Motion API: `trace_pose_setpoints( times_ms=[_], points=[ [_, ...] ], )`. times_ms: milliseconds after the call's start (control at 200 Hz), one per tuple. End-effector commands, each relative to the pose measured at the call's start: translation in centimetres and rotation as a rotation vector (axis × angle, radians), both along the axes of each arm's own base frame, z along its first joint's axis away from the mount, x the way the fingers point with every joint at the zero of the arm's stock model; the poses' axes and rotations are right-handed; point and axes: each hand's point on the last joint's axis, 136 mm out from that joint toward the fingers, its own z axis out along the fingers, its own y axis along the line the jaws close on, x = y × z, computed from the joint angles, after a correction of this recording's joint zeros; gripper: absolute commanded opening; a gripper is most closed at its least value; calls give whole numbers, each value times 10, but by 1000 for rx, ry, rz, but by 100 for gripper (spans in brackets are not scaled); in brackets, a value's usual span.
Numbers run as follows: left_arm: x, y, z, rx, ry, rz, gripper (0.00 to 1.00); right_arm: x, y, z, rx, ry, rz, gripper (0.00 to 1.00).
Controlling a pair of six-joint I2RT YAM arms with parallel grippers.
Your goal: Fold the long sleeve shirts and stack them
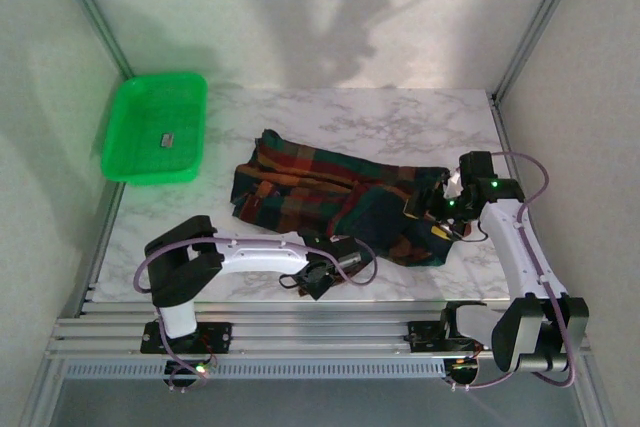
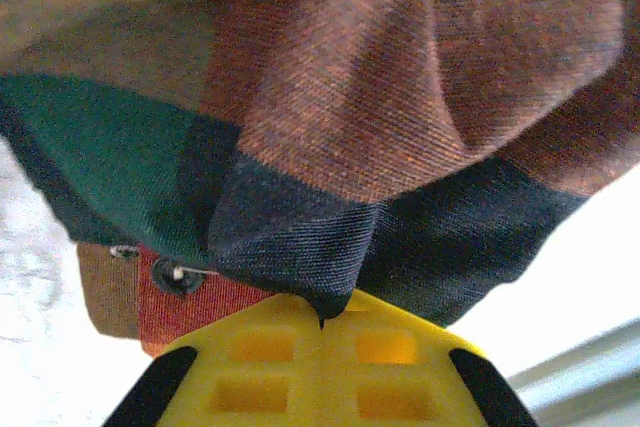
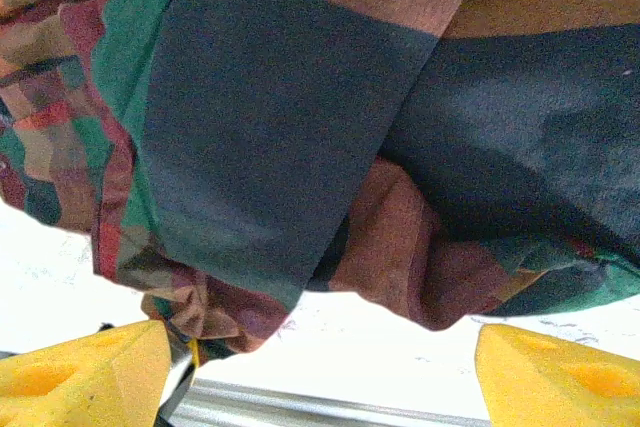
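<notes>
Our left gripper (image 2: 320,319) pinches the near edge of the soft plaid cloth shirt (image 1: 310,192), we judge to lift a fold; our right gripper (image 3: 320,357) hovers spread alongside.

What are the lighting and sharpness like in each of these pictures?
Top external: even light, soft grey shadows on the back wall. Left wrist: the plaid shirt shows sharp weave, but the table behind glares white. Right wrist: cloth slightly soft, table white too.
</notes>
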Motion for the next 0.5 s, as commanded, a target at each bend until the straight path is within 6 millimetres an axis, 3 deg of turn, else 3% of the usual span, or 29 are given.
trace_pose_setpoints(
  times_ms=[0,115,360,496],
  points=[
    [29,17,9,69,-157,65,1,9,-6,-3,-20,-11,-39,80],
    [49,16,45,69,-277,87,0,15,-8,-4,-24,-9,-48,80],
    [99,2,167,16,-565,113,0,32,-14,-4,-51,-22,-62,80],
    [131,7,193,47,-656,119,0,46,-17,-5,-57,-27,-70,80]
  ],
)
